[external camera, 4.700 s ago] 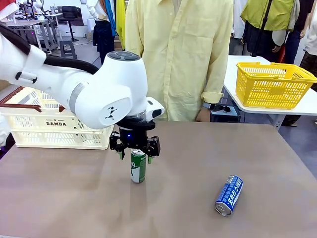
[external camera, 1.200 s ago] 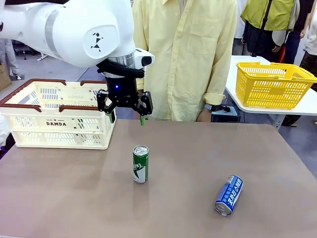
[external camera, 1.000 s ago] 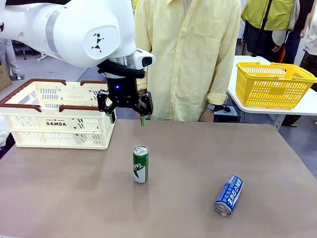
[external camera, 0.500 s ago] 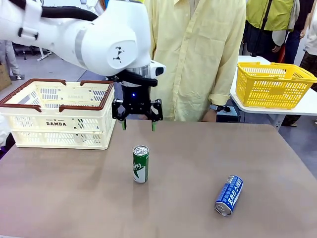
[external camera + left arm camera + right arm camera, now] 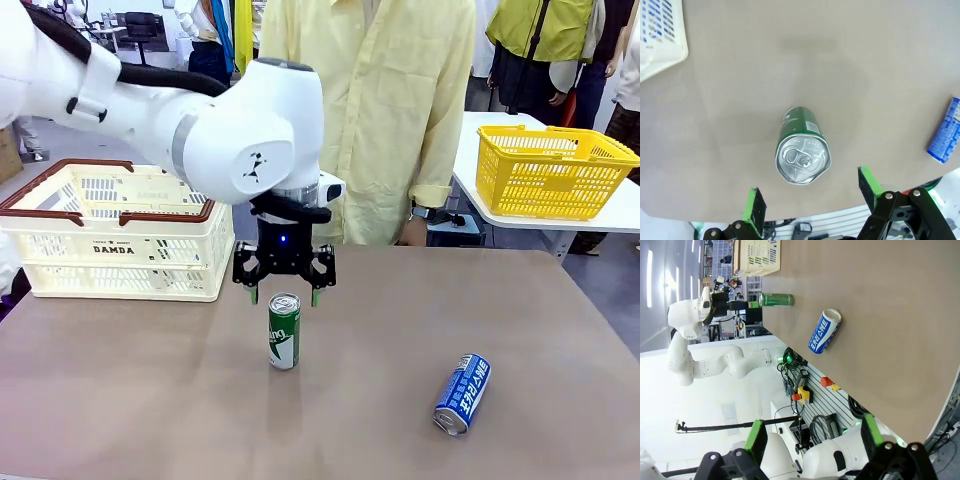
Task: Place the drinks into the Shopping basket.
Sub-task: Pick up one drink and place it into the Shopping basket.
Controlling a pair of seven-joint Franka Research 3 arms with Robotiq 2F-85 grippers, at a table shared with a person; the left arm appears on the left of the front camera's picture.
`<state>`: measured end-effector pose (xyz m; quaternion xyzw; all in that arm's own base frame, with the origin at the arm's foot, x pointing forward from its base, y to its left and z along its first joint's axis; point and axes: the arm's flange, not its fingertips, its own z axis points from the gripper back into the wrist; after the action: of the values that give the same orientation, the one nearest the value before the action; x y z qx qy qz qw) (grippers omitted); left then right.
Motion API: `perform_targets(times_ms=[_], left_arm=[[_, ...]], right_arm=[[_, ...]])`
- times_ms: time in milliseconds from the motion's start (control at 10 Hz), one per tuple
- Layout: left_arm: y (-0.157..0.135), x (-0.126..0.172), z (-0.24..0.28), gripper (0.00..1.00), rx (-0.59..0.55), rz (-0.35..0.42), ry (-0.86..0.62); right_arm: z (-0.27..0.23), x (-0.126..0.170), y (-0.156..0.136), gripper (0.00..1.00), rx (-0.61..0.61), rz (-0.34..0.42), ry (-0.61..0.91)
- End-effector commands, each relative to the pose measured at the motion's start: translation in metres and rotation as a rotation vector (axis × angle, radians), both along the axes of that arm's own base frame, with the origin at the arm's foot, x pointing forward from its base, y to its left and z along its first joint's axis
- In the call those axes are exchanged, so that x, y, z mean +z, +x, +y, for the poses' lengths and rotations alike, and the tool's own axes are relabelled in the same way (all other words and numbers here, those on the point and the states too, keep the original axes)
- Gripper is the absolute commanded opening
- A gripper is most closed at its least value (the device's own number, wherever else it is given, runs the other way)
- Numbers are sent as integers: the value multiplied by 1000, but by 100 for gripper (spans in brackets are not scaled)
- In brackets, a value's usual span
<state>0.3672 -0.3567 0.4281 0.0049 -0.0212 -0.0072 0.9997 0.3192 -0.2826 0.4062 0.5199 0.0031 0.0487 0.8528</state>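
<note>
A green-and-white drink can [image 5: 283, 340] stands upright mid-table. My left gripper [image 5: 284, 294] hangs open straight over it, green fingertips level with the can's rim on either side and not touching. In the left wrist view the can's silver top [image 5: 802, 160] lies just ahead of the open left gripper [image 5: 811, 196]. A blue-and-white can [image 5: 462, 393] lies on its side at the right front. The cream Shopping basket [image 5: 165, 217] with a brown-red rim stands at the back left. My right gripper [image 5: 814, 437] is open and holds nothing, off the table's side; it sees both cans [image 5: 776, 300] [image 5: 824, 330].
A person in a yellow shirt [image 5: 370, 110] stands at the far edge, a hand [image 5: 410, 232] near the table. A bright yellow mesh basket [image 5: 550, 170] sits on a white side table at the right. The brown tabletop [image 5: 150, 400] spreads bare around the cans.
My left gripper has swung from high beside the basket to the right and come down over the green can, still open. The cans have not moved.
</note>
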Motion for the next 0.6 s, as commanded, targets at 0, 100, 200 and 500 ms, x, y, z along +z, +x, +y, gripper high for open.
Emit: perform_targets(times_ms=[0, 100, 200, 500], left_arm=[[-1, -16, -4, 100, 69, -19, 39], [2, -24, -5, 100, 100, -34, 62], [5, -34, -7, 100, 49, -5, 73], [11, -49, -8, 100, 12, -59, 65]], right_arm=[[0, 1, -1, 100, 7, -10, -16], [0, 1, -1, 100, 7, -10, -16], [0, 1, -1, 100, 7, -10, -16], [0, 1, -1, 100, 7, -10, -16]])
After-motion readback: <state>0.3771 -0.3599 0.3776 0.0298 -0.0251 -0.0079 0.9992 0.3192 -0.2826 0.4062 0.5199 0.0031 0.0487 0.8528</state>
